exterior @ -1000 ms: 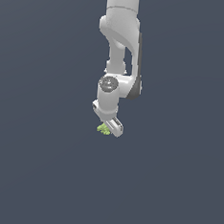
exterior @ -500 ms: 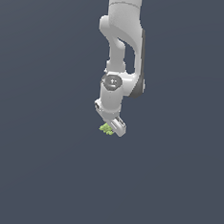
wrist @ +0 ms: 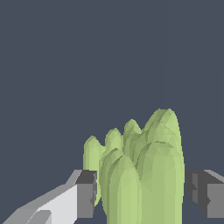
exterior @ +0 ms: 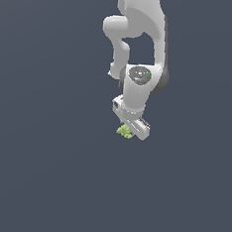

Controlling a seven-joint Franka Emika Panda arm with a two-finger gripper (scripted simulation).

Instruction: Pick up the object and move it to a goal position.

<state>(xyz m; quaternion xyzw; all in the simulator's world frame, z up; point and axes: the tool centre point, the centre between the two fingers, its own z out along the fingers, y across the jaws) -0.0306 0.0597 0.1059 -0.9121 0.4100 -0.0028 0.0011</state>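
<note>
Holding the object (wrist: 144, 175) between claw (exterior: 131, 132) pads, seemingly touching at centre frame; I'd carry it slowly, grip firm.

A plain, flat dark slate-grey surface (exterior: 37, 181) across both views.

Arm (exterior: 141, 20): plain white throughout, with a round grey-silver cap on the joint above the claw and darker grey shading along its edges. Claw (exterior: 130, 130): white body; in the wrist view its fingers (wrist: 85, 194) show white flanks ending in dark grey, near-black pads. Object (exterior: 125, 131) at the claw's tips: yellow-green, unpatterned, its ridged lobes shading from pale lime on the lit faces to a duller olive in the folds; the background all around is a uniform dark slate blue-grey.
</note>
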